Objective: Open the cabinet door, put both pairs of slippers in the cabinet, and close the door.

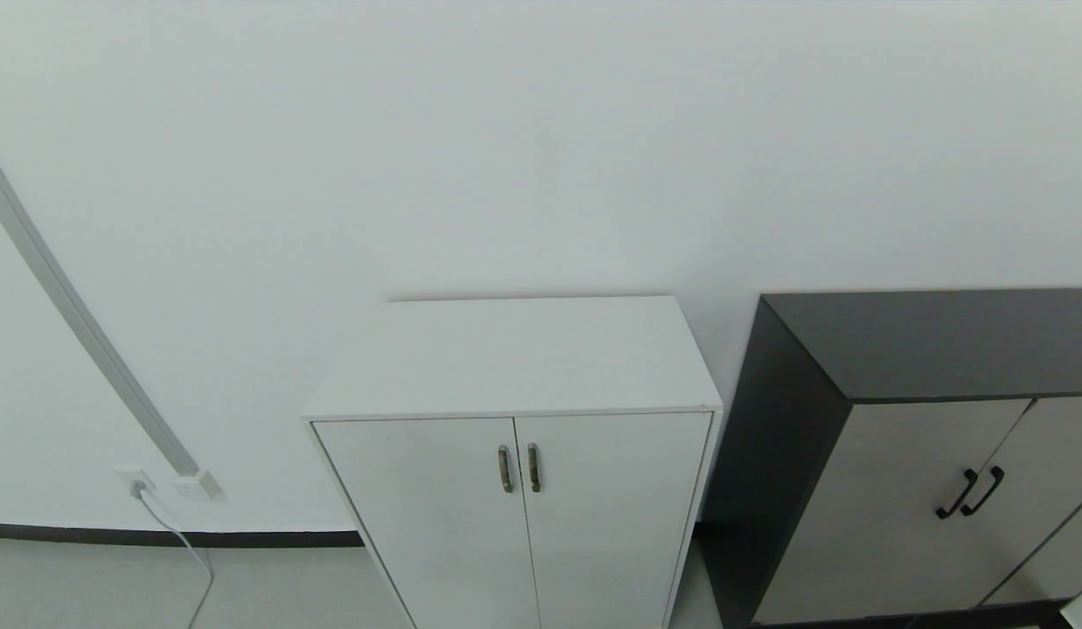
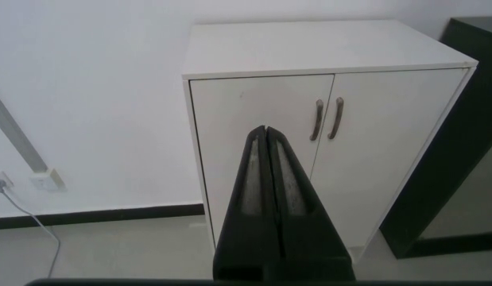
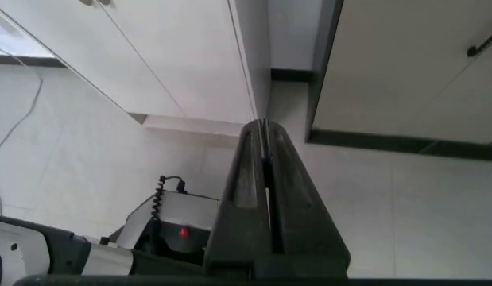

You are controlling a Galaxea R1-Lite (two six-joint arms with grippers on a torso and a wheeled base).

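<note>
**Desk:** What did the cabinets look like from your seat, and what was in them?

**Me:** Going left to right, the white cabinet (image 1: 515, 358) stood on the floor (image 1: 86, 585) with its back against the wall (image 1: 541, 131). Both of its doors (image 1: 423, 515) were fully shut, so I could not see inside it. Just beside its right flank, with a narrow gap between them, stood the dark cabinet (image 1: 790, 419). Its pale door fronts (image 1: 899, 507) were shut as well, so its contents were hidden from me too.

**Desk:** Describe the white one more closely.

**Me:** It was plain matt white with a flat top. The two doors met at a thin centre seam. Two slim upright metal handles (image 1: 504, 468) sat side by side at that seam, one on each door, near the doors' top edge. The dark cabinet carried a pair of curved black handles (image 1: 969, 494) at its own seam.

**Desk:** And the claws?

**Me:** The left claw (image 2: 266, 129) was closed, fingertips pressed together with nothing between them. It hung in front of the white cabinet's left door, well apart from it. The right claw (image 3: 264, 121) was closed and empty in the same way. It was pointed down toward the floor, at the gap between the two cabinets' bottom corners.

**Desk:** Anything else around?

**Me:** Left of the white cabinet, a grey trunking strip (image 1: 69, 306) ran slanting down the wall to a socket (image 1: 135, 481). A pale cable (image 1: 187, 546) was plugged in there and trailed to the floor. A dark skirting band (image 1: 156, 535) ran along the foot of the wall.
</note>
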